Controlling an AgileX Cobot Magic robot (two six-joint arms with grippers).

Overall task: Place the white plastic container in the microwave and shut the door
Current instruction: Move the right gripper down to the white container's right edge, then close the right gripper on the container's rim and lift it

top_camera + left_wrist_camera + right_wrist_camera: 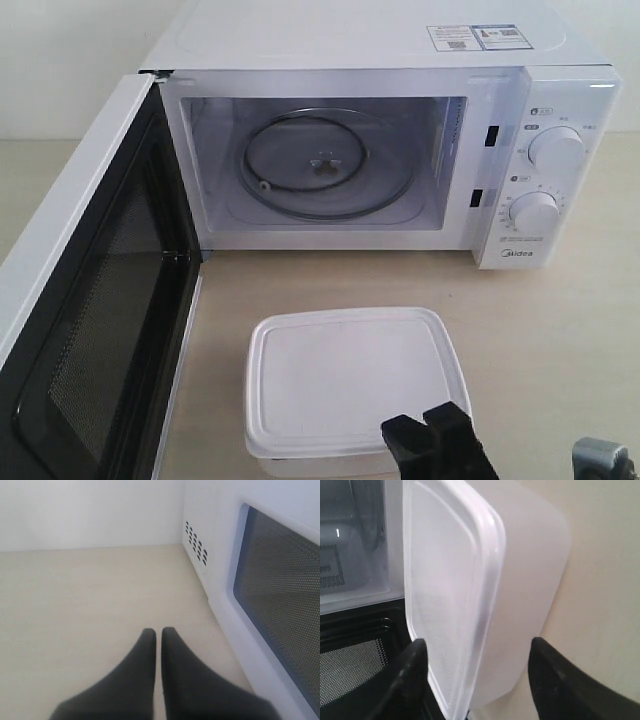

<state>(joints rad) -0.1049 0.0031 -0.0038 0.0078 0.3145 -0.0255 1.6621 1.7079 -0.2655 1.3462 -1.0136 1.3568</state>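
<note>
Two fingers of my right gripper [477, 645] are standing wide apart, straddling one end of the white plastic container [345, 380], which is sitting on the table [560, 330] before the microwave [380, 40], the door [100, 320] hanging open. I am judging that so shallow an end grip risks the box tilting, slipping or catching the cavity sill. My left gripper [158, 632] is resting shut and empty beside the door.

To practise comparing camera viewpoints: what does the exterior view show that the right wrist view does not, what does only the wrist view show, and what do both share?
Exterior only: the microwave's two dials and the stickers on its top. Right wrist only: the right end effector's fingers standing apart, one on each side of the white plastic container. Both: the container, the open door and the microwave's cavity.
</note>
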